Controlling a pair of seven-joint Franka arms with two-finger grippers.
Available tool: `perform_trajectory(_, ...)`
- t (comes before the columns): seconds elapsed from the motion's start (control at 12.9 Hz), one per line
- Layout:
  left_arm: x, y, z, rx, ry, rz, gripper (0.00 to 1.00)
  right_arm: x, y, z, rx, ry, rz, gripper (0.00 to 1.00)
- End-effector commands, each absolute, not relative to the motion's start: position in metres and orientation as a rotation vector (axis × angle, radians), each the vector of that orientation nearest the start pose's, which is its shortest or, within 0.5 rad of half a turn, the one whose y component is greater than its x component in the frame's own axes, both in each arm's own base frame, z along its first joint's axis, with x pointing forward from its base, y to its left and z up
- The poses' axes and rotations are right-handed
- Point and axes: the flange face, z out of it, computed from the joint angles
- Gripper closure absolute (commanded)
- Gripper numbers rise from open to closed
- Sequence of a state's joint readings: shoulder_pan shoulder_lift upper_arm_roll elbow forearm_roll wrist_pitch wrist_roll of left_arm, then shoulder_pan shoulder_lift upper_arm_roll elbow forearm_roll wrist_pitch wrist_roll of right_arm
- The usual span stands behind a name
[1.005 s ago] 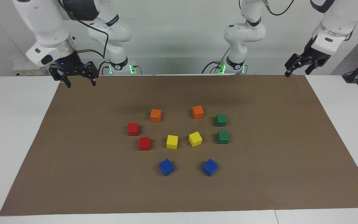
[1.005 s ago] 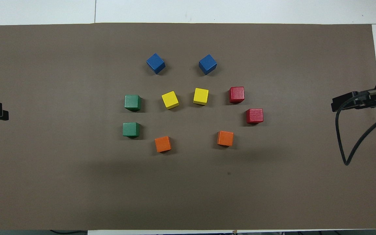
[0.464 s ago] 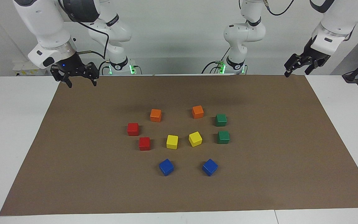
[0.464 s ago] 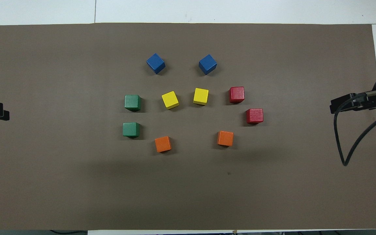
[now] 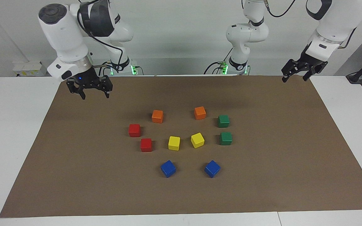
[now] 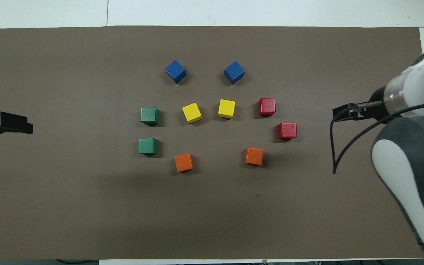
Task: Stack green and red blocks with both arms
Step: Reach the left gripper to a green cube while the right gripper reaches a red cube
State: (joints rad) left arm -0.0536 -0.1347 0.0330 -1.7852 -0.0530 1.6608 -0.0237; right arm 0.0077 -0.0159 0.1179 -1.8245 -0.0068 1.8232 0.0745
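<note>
Right tool [image 5: 94,93]: raised over the brown mat [image 5: 262,175] near the middle of the mat's side at the right arm's end, well apart from the cubes; fingers spread wide, holding nothing; left tool [image 5: 294,75]: raised over the mat near the middle of its side at the left arm's end, likewise spread wide and holding nothing; in the overhead view each tool enters from a side edge, the left tool [image 6: 11,123] and the right tool [image 6: 348,110]. Red blocks [image 5: 134,130] [image 5: 146,144]: two, lying close together on the mat toward the right arm's end of the cluster, apart, unstacked; green blocks [image 5: 223,121] [image 5: 226,138]: two, toward the left arm's end of the cluster, one nearer to the robots than the other, apart, unstacked. Orange cubes [image 5: 157,116] [image 5: 200,113]: nearest the robots; yellow cubes [image 5: 174,143] [image 5: 197,140]: side by side between the red and green pairs; blue cubes [image 5: 168,168] [image 5: 212,168]: farthest from the robots. White surface [image 5: 11,125]: carries the mat.
</note>
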Motion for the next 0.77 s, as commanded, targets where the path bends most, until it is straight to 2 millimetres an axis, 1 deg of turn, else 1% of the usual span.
perform_trajectory(0.0, 0.494, -0.048, 0.568, -3.219, 0.078, -0.071, 0.00, 0.564, 0.098, 0.501, -3.134, -0.058, -0.045, 0.00)
perform_trajectory(0.08, 0.498, -0.060, 0.557, -3.221, 0.084, -0.074, 0.00, 0.568, 0.101, 0.489, -3.133, -0.058, -0.040, 0.00)
perform_trajectory(0.15, 0.505, -0.081, 0.537, -3.221, 0.084, -0.050, 0.00, 0.570, 0.101, 0.478, -3.130, -0.058, -0.049, 0.00)
perform_trajectory(0.23, 0.511, -0.102, 0.521, -3.220, 0.087, -0.028, 0.00, 0.571, 0.101, 0.465, -3.129, -0.058, -0.056, 0.00)
perform_trajectory(0.31, 0.518, -0.118, 0.501, -3.220, 0.097, 0.020, 0.00, 0.571, 0.102, 0.453, -3.126, -0.058, -0.068, 0.00)
perform_trajectory(0.46, 0.526, -0.154, 0.464, -3.225, 0.129, 0.081, 0.00, 0.564, 0.120, 0.437, -3.123, -0.075, -0.076, 0.00)
perform_trajectory(0.54, 0.529, -0.166, 0.447, -3.219, 0.127, 0.107, 0.00, 0.562, 0.123, 0.431, -3.121, -0.039, -0.087, 0.00)
perform_trajectory(0.62, 0.530, -0.176, 0.435, -3.220, 0.112, 0.120, 0.00, 0.562, 0.134, 0.425, -3.118, -0.038, -0.096, 0.00)
perform_trajectory(0.7, 0.530, -0.182, 0.428, -3.222, 0.111, 0.125, 0.00, 0.563, 0.137, 0.420, -3.116, -0.038, -0.095, 0.00)
